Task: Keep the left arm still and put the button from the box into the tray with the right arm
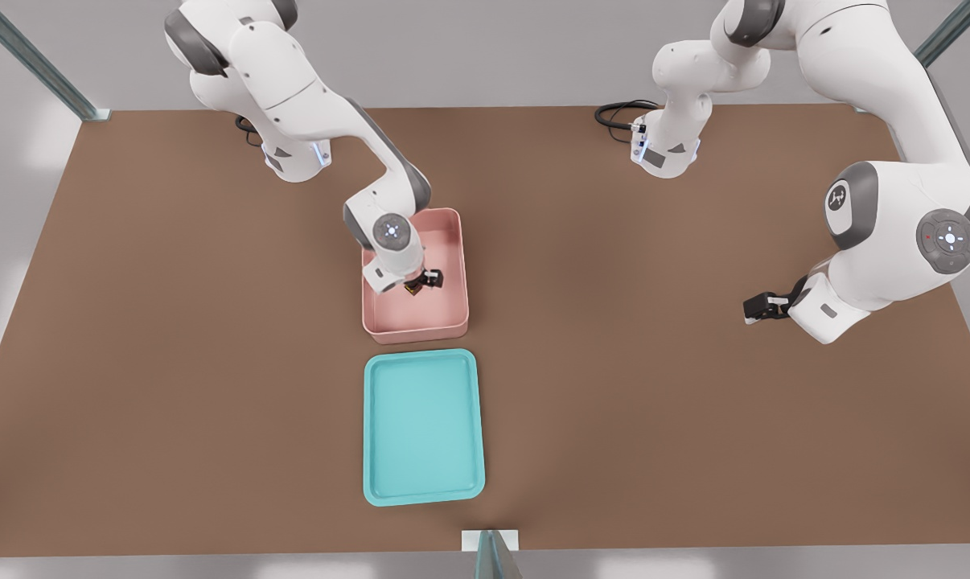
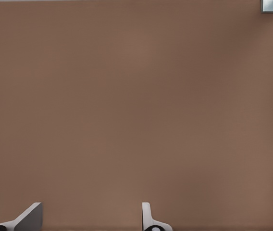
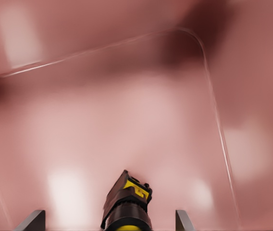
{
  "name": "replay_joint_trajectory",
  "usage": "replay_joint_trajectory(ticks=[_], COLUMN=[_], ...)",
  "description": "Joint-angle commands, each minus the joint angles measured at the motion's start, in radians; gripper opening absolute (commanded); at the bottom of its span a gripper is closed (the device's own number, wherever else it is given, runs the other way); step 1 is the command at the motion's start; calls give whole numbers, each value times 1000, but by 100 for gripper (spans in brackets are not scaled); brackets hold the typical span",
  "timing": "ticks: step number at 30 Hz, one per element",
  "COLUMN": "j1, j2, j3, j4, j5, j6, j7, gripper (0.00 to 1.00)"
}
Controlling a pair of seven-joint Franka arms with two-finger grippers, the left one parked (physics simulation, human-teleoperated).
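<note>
The pink box (image 1: 417,328) stands at mid table, and the teal tray (image 1: 422,426) lies just in front of it, with nothing in it. My gripper (image 1: 422,283) reaches down inside the box from the front view's left arm. The button (image 3: 127,202), yellow cap on a dark base, lies tilted on the box floor (image 3: 127,110) between my two fingers (image 3: 31,221). The fingers stand wider than the button and do not touch it, so the gripper is open. In the front view the button (image 1: 413,289) shows only as a small dark and yellow speck under the wrist.
The parked arm (image 1: 895,241) hangs over the front view's right side of the brown table (image 1: 171,362), its gripper (image 1: 762,307) low. Black cables (image 1: 618,112) lie at the back by its base. A metal post (image 1: 490,551) stands at the front edge.
</note>
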Motion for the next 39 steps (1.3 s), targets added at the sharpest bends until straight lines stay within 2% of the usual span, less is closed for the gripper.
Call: replay_joint_trajectory(ticks=[1, 13, 17, 19, 21, 28, 39], j1=[4, 5, -1, -1, -1, -2, -2], j2=[-6, -16, -22, -22, -17, -16, -3], j3=[0, 0, 0, 0, 0, -2, -3], j4=[-4, -42, -49, -49, -49, -49, -49], j5=[-1, 1, -1, 1, 1, 4, 4], j6=[10, 46, 46, 46, 52, 64, 67], j7=[131, 142, 142, 144, 144, 145, 145], gripper=[100, 99, 93, 83, 83, 60, 60])
